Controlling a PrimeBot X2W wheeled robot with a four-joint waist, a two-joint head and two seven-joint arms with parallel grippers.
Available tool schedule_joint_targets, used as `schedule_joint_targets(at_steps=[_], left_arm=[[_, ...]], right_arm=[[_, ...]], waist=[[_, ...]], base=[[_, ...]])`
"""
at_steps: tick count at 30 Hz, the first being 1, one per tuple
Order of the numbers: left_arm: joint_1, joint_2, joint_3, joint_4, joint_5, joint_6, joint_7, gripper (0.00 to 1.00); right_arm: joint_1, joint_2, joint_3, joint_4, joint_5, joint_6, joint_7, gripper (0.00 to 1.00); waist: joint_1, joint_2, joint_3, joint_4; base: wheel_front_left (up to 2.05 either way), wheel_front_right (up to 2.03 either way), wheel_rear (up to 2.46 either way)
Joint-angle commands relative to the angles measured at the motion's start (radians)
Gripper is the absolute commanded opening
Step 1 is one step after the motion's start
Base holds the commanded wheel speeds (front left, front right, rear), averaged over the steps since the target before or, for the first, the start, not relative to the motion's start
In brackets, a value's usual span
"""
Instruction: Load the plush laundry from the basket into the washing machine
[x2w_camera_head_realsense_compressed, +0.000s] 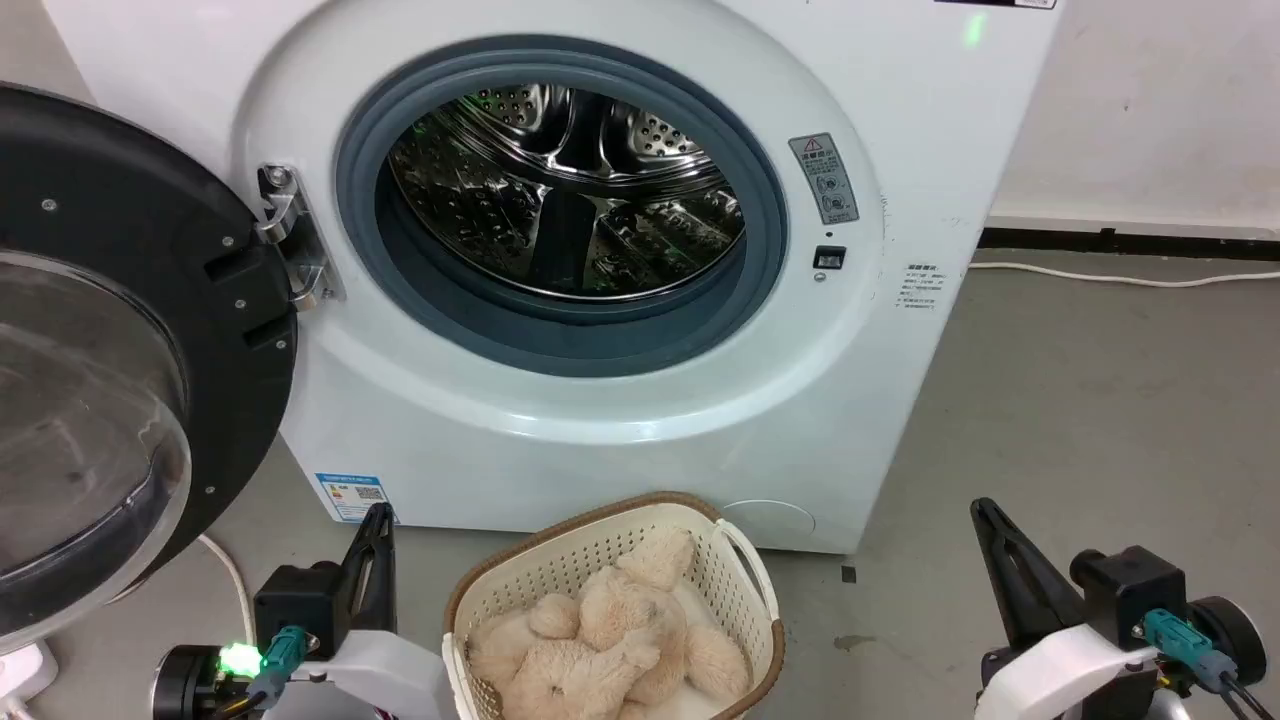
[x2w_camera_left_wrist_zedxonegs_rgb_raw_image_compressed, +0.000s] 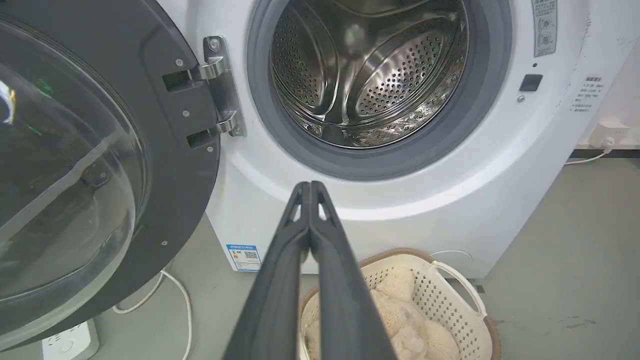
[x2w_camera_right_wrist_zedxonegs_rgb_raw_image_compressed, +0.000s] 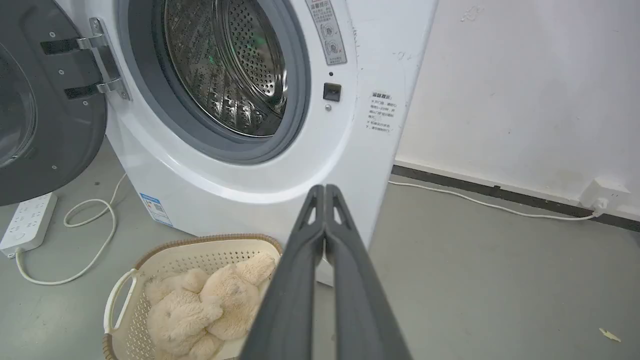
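Left claw (x2w_camera_left_wrist_zedxonegs_rgb_raw_image_compressed: 310, 186) and right claw (x2w_camera_right_wrist_zedxonegs_rgb_raw_image_compressed: 325, 189) clenched, empty. Plush (x2w_camera_head_realsense_compressed: 600, 640) untouched in basket (x2w_camera_head_realsense_compressed: 560, 565), 6 o'clock; washer (x2w_camera_head_realsense_compressed: 620, 440) open, 12. Next, likely: unclench, reach down, grasp plush.

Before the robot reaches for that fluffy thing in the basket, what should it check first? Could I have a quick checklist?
1. Washing machine door swung open, clear of the opening: ok.
2. Drum free of other laundry: ok, as far as it shows.
3. Plush laundry lying uncovered in the basket: ok.
4. Left gripper open to grasp: not ok, fingers pressed together.
5. Right gripper open to grasp: not ok, fingers pressed together.
6. Grippers at the plush laundry: not ok, one stands off to each side of the basket.
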Motion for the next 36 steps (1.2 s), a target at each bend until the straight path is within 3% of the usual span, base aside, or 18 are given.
schedule_joint_targets(at_steps=[1,36], left_arm=[[-0.015,0.0,0.0,0.002,0.002,-0.004,0.0,0.0],[-0.015,0.0,0.0,0.002,0.002,-0.004,0.0,0.0]], right_arm=[[-0.011,-0.002,-0.001,0.001,-0.008,0.001,0.0,0.0],[-0.011,-0.002,-0.001,0.001,-0.008,0.001,0.0,0.0]], waist=[[0.0,0.0,0.0,0.0],[0.0,0.0,0.0,0.0]], base=[[0.0,0.0,0.0],[0.0,0.0,0.0]])
